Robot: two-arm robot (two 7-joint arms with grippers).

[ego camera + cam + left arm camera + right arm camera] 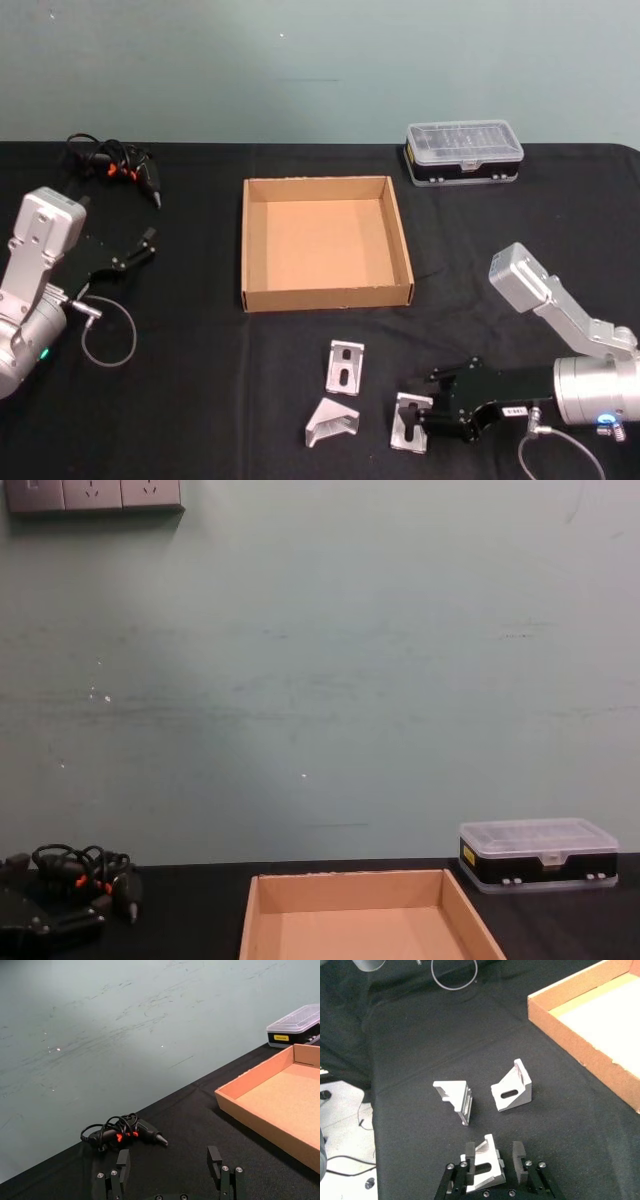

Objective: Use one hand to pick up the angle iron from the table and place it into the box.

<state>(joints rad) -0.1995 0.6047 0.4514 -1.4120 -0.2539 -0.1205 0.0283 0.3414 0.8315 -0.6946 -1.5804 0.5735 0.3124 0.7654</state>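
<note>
**Head view.** We list a flat matte black tabletop. At its centre is a shallow tan cardboard box with low walls, open on top, with nothing inside. A black plastic case with a clear lid stands beyond the box's far right corner, apart from it. A black hand tool with orange marks and a coiled cable lies at the far left.

In front of the box are three silver-grey metal brackets:
- The first angle iron is nearest the box.
- The second angle iron is just in front of the first.
- The third angle iron is to their right.

The black right gripper, on a silver-grey arm, sits low over the table, with one jaw on either side of the third angle iron. The black left gripper hangs at the left, near the tool and well apart from the box.

**Left wrist view.** The left gripper's fingers are spread wide with nothing between them. Beyond them we note the tool, a corner of the box and the case.

**Right wrist view.** The right gripper's fingers are spread. The third angle iron rests on the tabletop between them, close against one finger with a gap to the other. The first and second angle irons stand beyond it, apart from each other, and the box wall lies farther off.

**Chest view.** The box is seen from the side, with the case behind it to the right and the tool at the left. A row of wall sockets is at the upper left.
</note>
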